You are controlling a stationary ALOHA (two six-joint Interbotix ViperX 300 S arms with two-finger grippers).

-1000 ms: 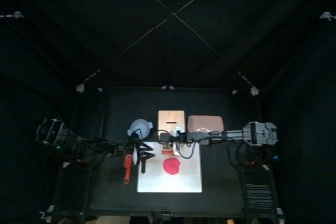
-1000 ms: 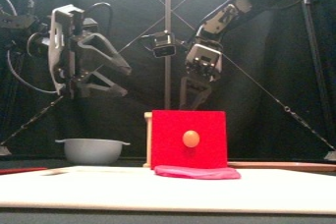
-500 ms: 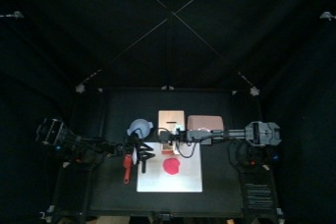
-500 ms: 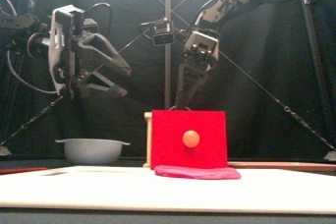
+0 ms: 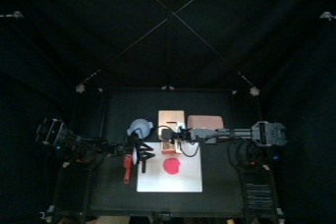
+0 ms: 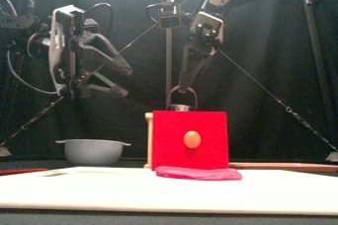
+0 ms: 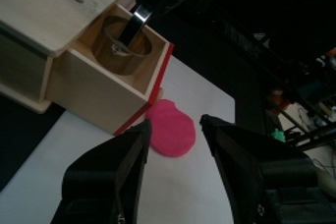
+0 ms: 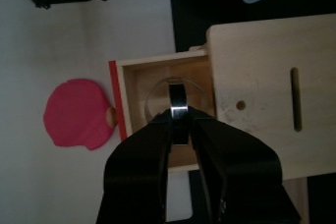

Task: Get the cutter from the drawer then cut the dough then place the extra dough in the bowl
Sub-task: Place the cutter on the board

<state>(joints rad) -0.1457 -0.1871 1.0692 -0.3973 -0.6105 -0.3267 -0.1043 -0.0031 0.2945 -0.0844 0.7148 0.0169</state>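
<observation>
The right claw (image 8: 179, 120) pinches the flat metal handle of the cutter (image 7: 121, 43), whose ring sits inside the open drawer (image 8: 144, 95) of the wooden box (image 8: 256, 71). Lift straight up until the ring clears the red drawer front (image 6: 192, 140); a tilted lift risks catching the ring on the drawer walls. Grip firmly, as a flat metal handle is likely to pivot. Next, carry the cutter over the pink dough (image 6: 199, 173) on the white board (image 6: 284, 180), just in front of the drawer. The left claw (image 7: 178, 130), jaws spread, hovers on the side of the tabletop where the bowl (image 6: 93, 150) stands; leave it out of the path.
</observation>
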